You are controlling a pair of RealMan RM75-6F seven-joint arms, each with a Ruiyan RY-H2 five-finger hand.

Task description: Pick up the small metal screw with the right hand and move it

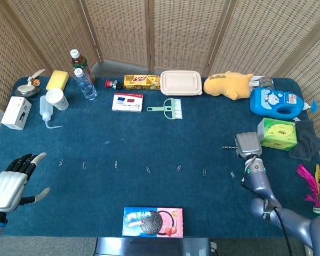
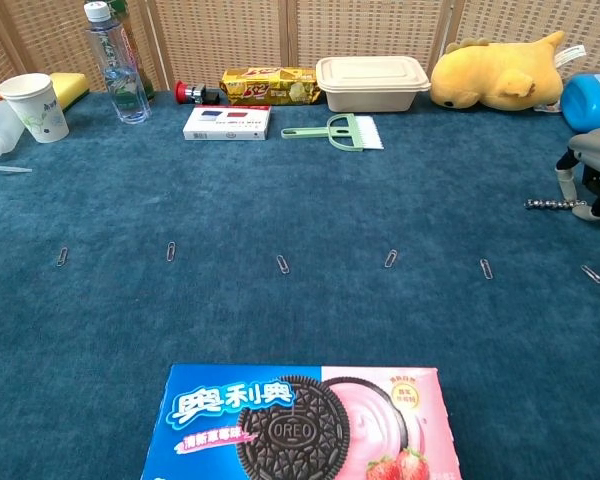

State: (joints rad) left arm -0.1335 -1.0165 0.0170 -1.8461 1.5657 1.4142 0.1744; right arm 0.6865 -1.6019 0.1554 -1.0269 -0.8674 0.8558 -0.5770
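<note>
The small metal screw lies level, just over the blue cloth at the right side of the table. My right hand is directly to its right, palm down. Its fingertips pinch the screw's right end; the rest of the screw sticks out to the left. My left hand hovers at the table's near left corner, fingers spread, holding nothing. It does not show in the chest view.
A row of paper clips runs across the middle of the table. A green tissue box and a blue detergent bottle stand just right of my right hand. An Oreo box lies at the front edge.
</note>
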